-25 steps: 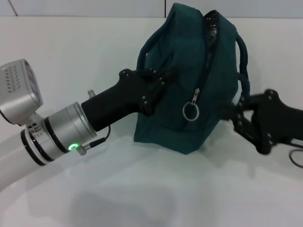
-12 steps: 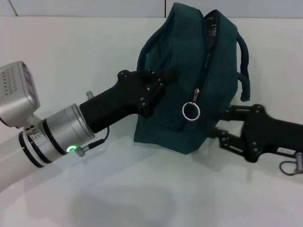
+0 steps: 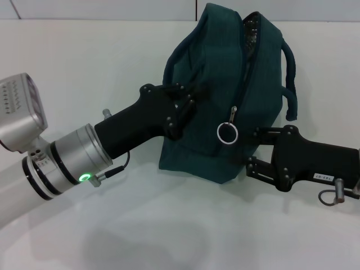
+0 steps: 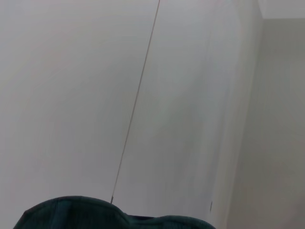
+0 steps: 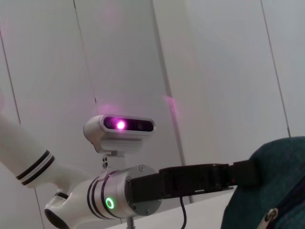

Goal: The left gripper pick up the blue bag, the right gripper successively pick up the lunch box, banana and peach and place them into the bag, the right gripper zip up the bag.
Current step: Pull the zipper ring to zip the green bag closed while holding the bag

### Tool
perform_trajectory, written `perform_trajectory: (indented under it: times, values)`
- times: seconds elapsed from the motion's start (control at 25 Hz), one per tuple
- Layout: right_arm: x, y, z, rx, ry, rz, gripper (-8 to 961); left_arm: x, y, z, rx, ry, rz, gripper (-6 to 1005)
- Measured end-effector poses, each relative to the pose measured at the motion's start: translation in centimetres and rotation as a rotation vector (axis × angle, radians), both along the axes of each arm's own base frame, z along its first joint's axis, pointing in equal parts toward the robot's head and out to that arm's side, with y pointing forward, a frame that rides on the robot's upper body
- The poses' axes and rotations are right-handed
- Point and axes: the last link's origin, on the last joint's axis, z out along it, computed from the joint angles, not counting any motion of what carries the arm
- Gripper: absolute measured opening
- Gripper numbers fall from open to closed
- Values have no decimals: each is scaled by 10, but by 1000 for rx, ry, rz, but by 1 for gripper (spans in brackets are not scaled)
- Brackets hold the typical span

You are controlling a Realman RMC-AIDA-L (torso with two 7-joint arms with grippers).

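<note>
The blue bag [image 3: 225,84] stands tilted on the white table, its zipper partly open at the top, with silver lining showing there. Its ring pull [image 3: 226,133] dangles on the front. My left gripper [image 3: 185,104] is shut on the bag's left side near a cord handle. My right gripper [image 3: 254,149] is open at the bag's lower right corner, just right of the ring pull, fingers pointing at the fabric. The left wrist view shows only an edge of the blue bag [image 4: 95,214]. The right wrist view shows the blue bag [image 5: 271,191] and the left gripper [image 5: 245,171]. The lunch box, banana and peach are out of view.
The white table [image 3: 169,225] stretches under both arms, and a pale wall stands behind. The left arm's grey camera block [image 3: 19,107] sticks up at the far left. A small cable loop [image 3: 333,196] hangs under the right gripper's body.
My right gripper has moved left and slightly down, from beside the bag's right handle to its lower right corner near the ring pull. The left gripper and bag have stayed put.
</note>
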Motion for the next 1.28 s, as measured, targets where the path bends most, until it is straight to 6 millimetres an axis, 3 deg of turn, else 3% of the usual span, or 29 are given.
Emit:
perform_trajectory:
  times: [0.64, 1.28]
  values:
    - [-14, 4, -7, -34, -6, 49, 363, 0, -1, -1, -6, 4, -4, 54]
    - [-18, -3, -5, 23, 41, 127, 288, -1, -2, -1, -6, 3, 0, 55]
